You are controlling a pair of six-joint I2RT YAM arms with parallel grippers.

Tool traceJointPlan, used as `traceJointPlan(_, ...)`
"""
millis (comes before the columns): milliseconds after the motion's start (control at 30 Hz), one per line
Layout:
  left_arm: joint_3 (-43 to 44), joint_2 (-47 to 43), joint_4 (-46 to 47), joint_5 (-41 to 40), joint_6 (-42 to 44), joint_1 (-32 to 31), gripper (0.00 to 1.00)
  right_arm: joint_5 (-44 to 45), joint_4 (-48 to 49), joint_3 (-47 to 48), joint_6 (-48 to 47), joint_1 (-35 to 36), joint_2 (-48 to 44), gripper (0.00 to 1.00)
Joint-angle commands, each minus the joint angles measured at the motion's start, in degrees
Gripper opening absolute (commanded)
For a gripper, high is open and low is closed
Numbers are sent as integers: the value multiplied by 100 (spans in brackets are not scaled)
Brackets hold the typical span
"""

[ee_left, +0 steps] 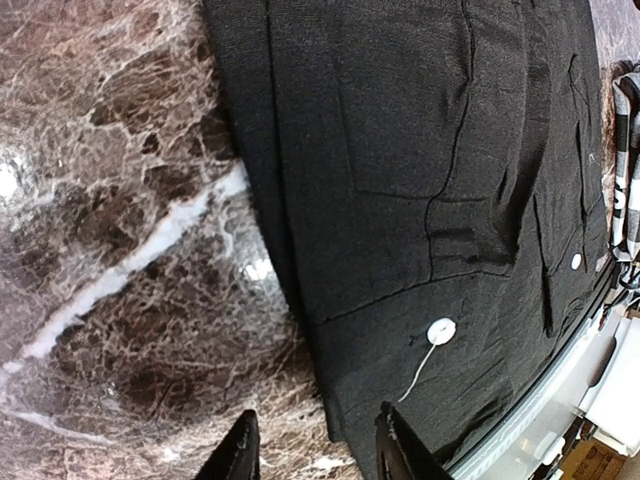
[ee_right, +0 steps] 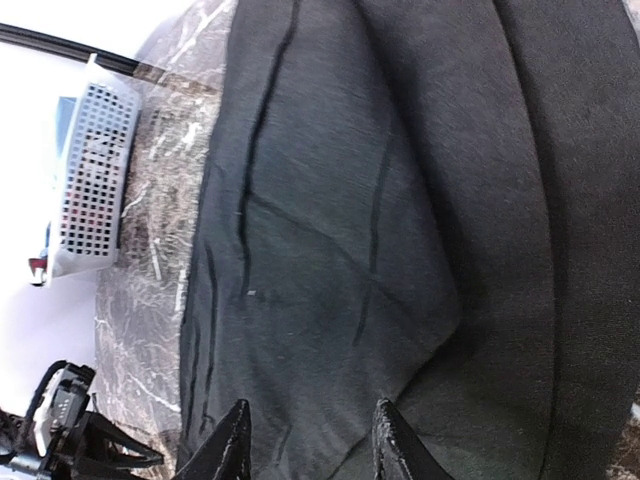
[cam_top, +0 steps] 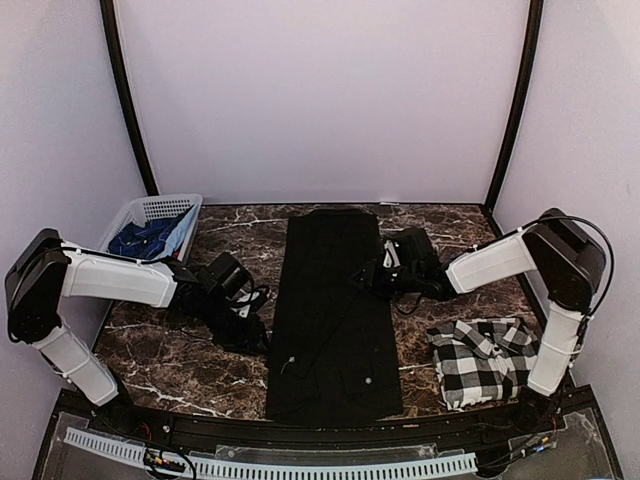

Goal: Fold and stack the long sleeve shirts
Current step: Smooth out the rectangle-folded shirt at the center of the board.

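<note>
Main risk here: only one layer of the plain black button-up cloth shirt (cam_top: 335,310) could get pinched, or the edge missed, and the fold would be dragged crooked. The shirt is spread lengthwise mid-bench. The left jaws are held apart, straddling its left edge on the dark marble bench (ee_left: 100,250), nothing clamped. The right jaws, also parted, are poised over its right side.

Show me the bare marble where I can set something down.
Free: near-left marble between left arm and black shirt; far strip between basket and that shirt. Crowded: right arm and left arm flank its middle; checked shirt fills near right.
</note>
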Motion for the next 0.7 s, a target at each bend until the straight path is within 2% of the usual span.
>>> traceJointPlan(0,-52,35,33,-64,-20,-64,38,185,215,-84,91,-5,162,39)
traceJointPlan(433,117,221,55,-40,0,-171,25,242,514,-91,247,-22,453,37)
traceJointPlan(667,163,270,90,32,-30,-255,14,201,557,17,255,-16,506,23)
